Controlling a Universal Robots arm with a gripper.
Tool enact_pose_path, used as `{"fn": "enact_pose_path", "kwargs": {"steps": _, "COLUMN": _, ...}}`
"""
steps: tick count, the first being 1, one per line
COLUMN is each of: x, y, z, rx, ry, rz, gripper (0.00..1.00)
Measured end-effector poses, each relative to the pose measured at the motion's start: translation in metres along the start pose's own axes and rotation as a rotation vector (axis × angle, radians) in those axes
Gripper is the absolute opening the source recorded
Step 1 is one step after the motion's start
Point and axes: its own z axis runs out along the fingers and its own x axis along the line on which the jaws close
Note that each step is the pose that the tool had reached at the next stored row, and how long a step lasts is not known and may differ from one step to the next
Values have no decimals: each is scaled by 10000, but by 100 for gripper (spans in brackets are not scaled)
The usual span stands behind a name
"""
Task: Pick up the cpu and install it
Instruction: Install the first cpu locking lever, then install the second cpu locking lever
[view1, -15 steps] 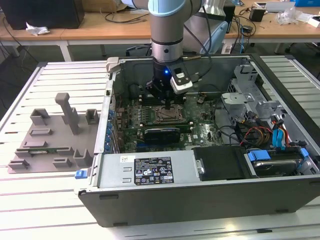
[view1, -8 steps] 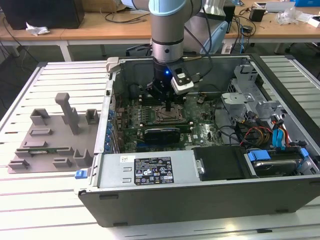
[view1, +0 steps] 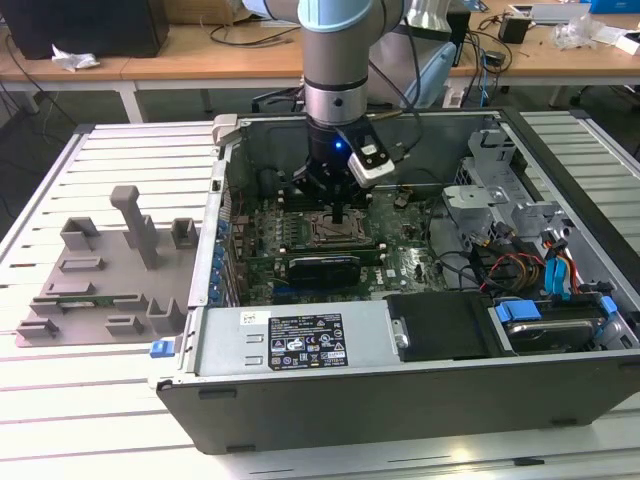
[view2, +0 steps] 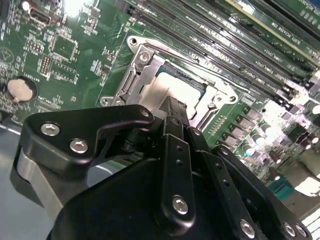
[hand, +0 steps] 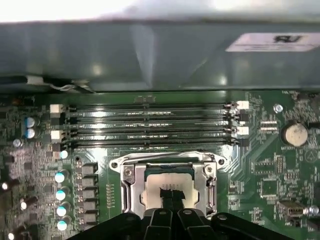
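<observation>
My arm (view1: 338, 60) comes down from 12 o'clock of the exterior view into the open computer case (view1: 420, 400), which lies on its side on the slatted white desk (view1: 100, 420). On that desk at 9 o'clock of the case sits the grey tray (view1: 105, 275) w/ upright posts. Inside the case, the green board (view1: 400, 262) covers the floor; black box (view1: 440, 325) and blue-tabbed drive (view1: 555, 320) sit at approx 4 o'clock of it.

My pincer (view1: 338, 215) is straight over the socket (view1: 330, 232) near board centre. In the first wrist view the socket frame (hand: 167, 165) is metal-edged, w/ four long memory slots (hand: 150, 125) just past it toward the case wall (hand: 150, 50), and a coin battery (hand: 293, 134) off to one side. Second wrist view shows the same frame (view2: 150, 70) and the battery (view2: 21, 89).

The cpu (hand: 167, 182) lies flat in the socket, pale silver top showing in both wrist views (view2: 175, 92). My fingertips (hand: 170, 194) are pressed together, narrow, down on the cpu's top face or a hair above it – can't tell if touching. They aren't pinching its edges. Pincer body (view2: 165, 190) is black, w/ bright screws.
</observation>
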Motion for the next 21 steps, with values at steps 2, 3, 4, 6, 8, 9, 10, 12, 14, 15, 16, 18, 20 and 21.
{"fn": "enact_pose_path", "kwargs": {"steps": 2, "x": -2, "y": -2, "z": -53, "rx": -3, "ry": -4, "rz": -112, "gripper": 11}}
{"fn": "enact_pose_path", "kwargs": {"steps": 3, "x": -5, "y": -5, "z": -116, "rx": -6, "ry": -6, "rz": -139, "gripper": 11}}
{"fn": "enact_pose_path", "kwargs": {"steps": 4, "x": -6, "y": -6, "z": -156, "rx": -6, "ry": -6, "rz": -151, "gripper": 11}}
{"fn": "enact_pose_path", "kwargs": {"steps": 6, "x": -9, "y": -8, "z": -209, "rx": -6, "ry": -6, "rz": -164, "gripper": 11}}
{"fn": "enact_pose_path", "kwargs": {"steps": 8, "x": -10, "y": -9, "z": -229, "rx": -6, "ry": -7, "rz": -171, "gripper": 11}}
{"fn": "enact_pose_path", "kwargs": {"steps": 9, "x": -10, "y": -9, "z": -229, "rx": -8, "ry": -8, "rz": -171, "gripper": 11}}
{"fn": "enact_pose_path", "kwargs": {"steps": 10, "x": -10, "y": -9, "z": -229, "rx": -8, "ry": -8, "rz": -172, "gripper": 11}}
{"fn": "enact_pose_path", "kwargs": {"steps": 12, "x": -10, "y": -9, "z": -229, "rx": -7, "ry": -7, "rz": -175, "gripper": 11}}
{"fn": "enact_pose_path", "kwargs": {"steps": 14, "x": -10, "y": -9, "z": -229, "rx": -7, "ry": -7, "rz": -176, "gripper": 11}}
{"fn": "enact_pose_path", "kwargs": {"steps": 15, "x": -10, "y": -9, "z": -229, "rx": -7, "ry": -7, "rz": -176, "gripper": 11}}
{"fn": "enact_pose_path", "kwargs": {"steps": 16, "x": -10, "y": -9, "z": -229, "rx": -7, "ry": -7, "rz": -176, "gripper": 11}}
{"fn": "enact_pose_path", "kwargs": {"steps": 18, "x": -9, "y": -10, "z": -230, "rx": -7, "ry": -7, "rz": -175, "gripper": 11}}
{"fn": "enact_pose_path", "kwargs": {"steps": 20, "x": -10, "y": -18, "z": -230, "rx": -6, "ry": -6, "rz": -178, "gripper": 11}}
{"fn": "enact_pose_path", "kwargs": {"steps": 21, "x": -10, "y": -21, "z": -229, "rx": -6, "ry": -7, "rz": -177, "gripper": 11}}
